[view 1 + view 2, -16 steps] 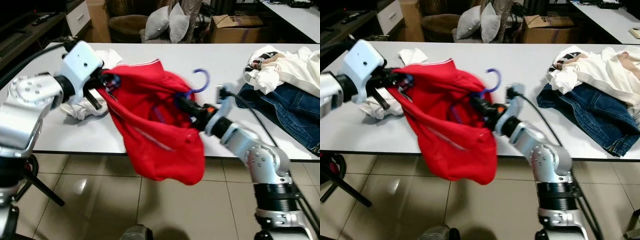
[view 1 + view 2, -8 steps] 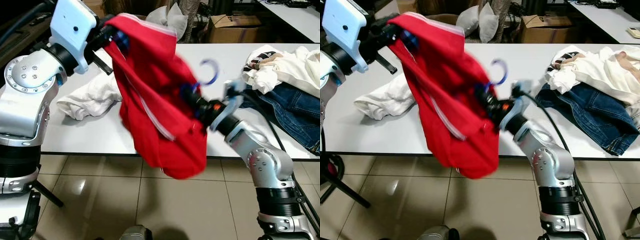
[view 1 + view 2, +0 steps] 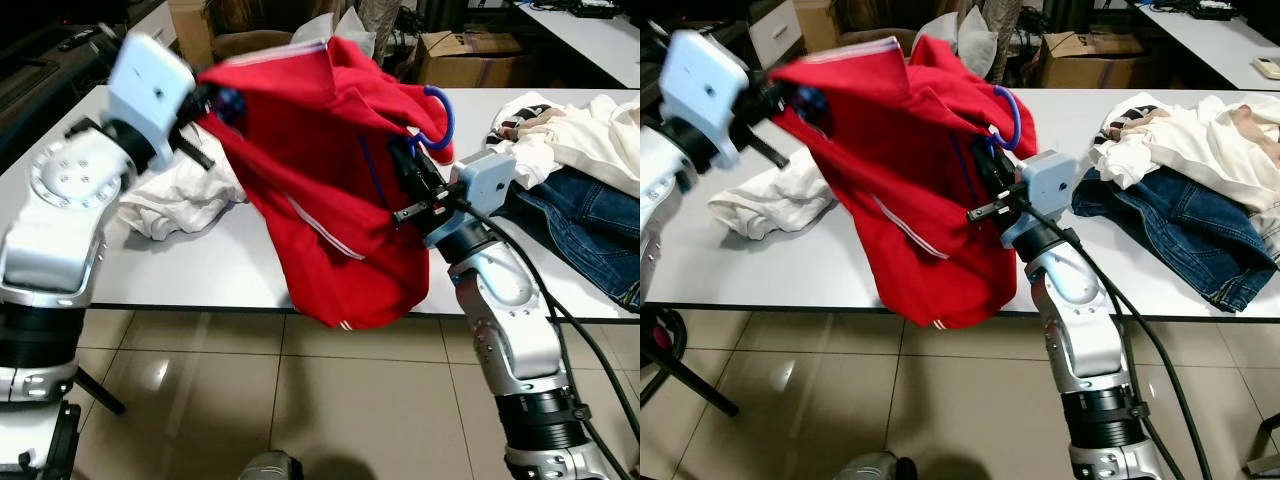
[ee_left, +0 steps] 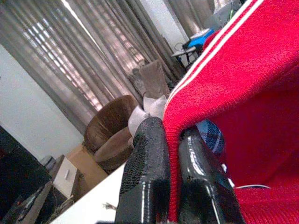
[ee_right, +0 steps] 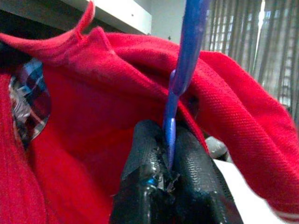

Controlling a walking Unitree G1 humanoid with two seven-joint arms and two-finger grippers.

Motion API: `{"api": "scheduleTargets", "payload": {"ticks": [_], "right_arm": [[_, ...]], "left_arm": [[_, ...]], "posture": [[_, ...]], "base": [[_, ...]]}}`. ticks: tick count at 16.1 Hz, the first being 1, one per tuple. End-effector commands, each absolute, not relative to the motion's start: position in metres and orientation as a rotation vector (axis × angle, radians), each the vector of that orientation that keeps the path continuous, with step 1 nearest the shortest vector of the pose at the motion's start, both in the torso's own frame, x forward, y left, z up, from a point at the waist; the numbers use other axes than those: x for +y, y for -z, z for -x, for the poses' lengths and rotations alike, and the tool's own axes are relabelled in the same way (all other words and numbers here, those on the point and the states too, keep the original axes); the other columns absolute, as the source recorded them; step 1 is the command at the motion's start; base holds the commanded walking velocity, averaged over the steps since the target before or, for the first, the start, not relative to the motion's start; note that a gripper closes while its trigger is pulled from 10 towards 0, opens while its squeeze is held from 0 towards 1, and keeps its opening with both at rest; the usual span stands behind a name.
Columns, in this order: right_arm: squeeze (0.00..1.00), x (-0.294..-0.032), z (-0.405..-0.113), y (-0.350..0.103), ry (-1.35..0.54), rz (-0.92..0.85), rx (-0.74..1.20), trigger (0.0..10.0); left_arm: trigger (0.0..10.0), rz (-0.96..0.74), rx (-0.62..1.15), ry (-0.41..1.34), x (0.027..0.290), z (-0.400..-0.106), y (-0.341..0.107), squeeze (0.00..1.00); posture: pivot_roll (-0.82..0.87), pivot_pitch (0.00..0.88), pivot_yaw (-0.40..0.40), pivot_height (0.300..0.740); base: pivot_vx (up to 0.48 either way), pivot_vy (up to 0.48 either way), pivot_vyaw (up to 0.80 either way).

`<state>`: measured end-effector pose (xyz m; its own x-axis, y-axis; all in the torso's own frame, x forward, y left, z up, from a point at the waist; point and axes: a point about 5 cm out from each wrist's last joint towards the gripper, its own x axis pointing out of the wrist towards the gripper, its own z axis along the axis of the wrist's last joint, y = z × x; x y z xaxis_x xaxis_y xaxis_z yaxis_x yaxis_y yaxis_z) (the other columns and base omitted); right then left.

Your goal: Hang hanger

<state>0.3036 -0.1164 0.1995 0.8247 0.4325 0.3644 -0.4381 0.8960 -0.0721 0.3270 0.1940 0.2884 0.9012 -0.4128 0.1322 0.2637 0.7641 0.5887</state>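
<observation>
A red garment [image 3: 320,200] with thin white stripes hangs in the air over the near edge of the white table [image 3: 200,270]. My left gripper [image 3: 208,100] holds its upper left corner, shut on the ribbed striped edge [image 4: 196,93]. A blue hanger sits inside the garment, and its hook [image 3: 446,112] sticks out at the top right. My right gripper [image 3: 406,165] is shut on the hanger's stem [image 5: 180,70] just under the hook, with red cloth bunched around the fingers [image 5: 145,154]. One of the hanger's arms shows as a blue line in the garment's opening.
A crumpled white cloth [image 3: 175,200] lies on the table behind the garment at the left. White clothes [image 3: 580,135] and blue jeans [image 3: 590,215] are piled at the right. A cardboard box [image 3: 465,50], cushions and a brown armchair stand beyond the table.
Both arms have lifted the garment higher. The right gripper has risen and turned the hanger upright, so the hook now pokes out at the top. The left gripper has come down a little from its peak.
</observation>
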Motion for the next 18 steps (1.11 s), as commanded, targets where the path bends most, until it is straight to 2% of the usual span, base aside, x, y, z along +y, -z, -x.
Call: {"api": "scheduleTargets", "payload": {"ticks": [1,2,3,4,8,10,12,15,16,17,18], "right_arm": [[0.00,-0.119,-0.305,-0.196,-0.438,-0.031,-0.361,10.0],[0.00,-0.118,-0.307,-0.192,-0.438,-0.039,-0.335,10.0],[0.00,-0.115,-0.314,-0.179,-0.434,-0.147,-0.190,10.0],[0.00,-0.110,-0.322,-0.175,-0.429,-0.408,-0.074,10.0],[0.00,-0.098,-0.331,-0.181,-0.555,-0.713,0.036,10.0],[0.00,-0.099,-0.338,-0.192,-0.559,-0.889,0.039,10.0],[0.00,-0.098,-0.344,-0.200,-0.571,-1.021,0.037,10.0],[0.00,-0.091,-0.354,-0.204,-0.558,-1.321,0.078,10.0],[0.00,-0.085,-0.358,-0.205,-0.573,-1.446,0.106,10.0],[0.00,-0.083,-0.358,-0.205,-0.578,-1.465,0.111,10.0],[0.00,-0.081,-0.359,-0.205,-0.583,-1.542,0.137,10.0]], "left_arm": [[0.0,-0.612,-0.277,0.357,0.195,-0.326,-0.292,0.00],[0.0,-0.610,-0.279,0.356,0.194,-0.326,-0.292,0.00],[0.0,-0.608,-0.293,0.369,0.192,-0.326,-0.294,0.00],[0.0,-0.607,-0.283,0.454,0.183,-0.323,-0.290,0.00],[0.0,-0.668,-0.145,0.555,0.179,-0.317,-0.264,0.00],[0.0,-0.687,-0.044,0.698,0.177,-0.305,-0.254,0.00],[0.0,-0.594,0.029,0.832,0.172,-0.292,-0.249,0.00],[0.0,-0.519,0.101,1.051,0.157,-0.269,-0.248,0.00],[0.0,-0.604,0.123,1.016,0.160,-0.274,-0.243,0.00],[0.0,-0.629,0.127,0.994,0.162,-0.276,-0.241,0.00],[0.5,-0.673,0.126,0.940,0.167,-0.281,-0.241,0.00]], "posture": [[0.08,0.000,0.048,0.740],[0.08,0.000,0.048,0.740],[0.08,0.000,0.046,0.740],[0.08,0.000,0.047,0.740],[0.07,0.000,0.043,0.740],[0.07,0.000,0.039,0.740],[0.08,0.000,0.036,0.740],[0.08,0.000,0.032,0.740],[0.09,0.000,0.030,0.740],[0.09,0.000,0.031,0.740],[0.09,0.000,0.033,0.740]], "base": [[0.000,0.000,0.00],[0.000,0.000,0.00],[0.000,0.000,0.00],[0.000,0.000,0.00],[0.000,0.000,0.00],[0.000,0.000,0.00],[0.000,0.000,0.00],[0.000,0.000,0.00],[0.000,0.000,0.00],[0.000,0.000,0.00],[0.000,0.000,0.00]]}}
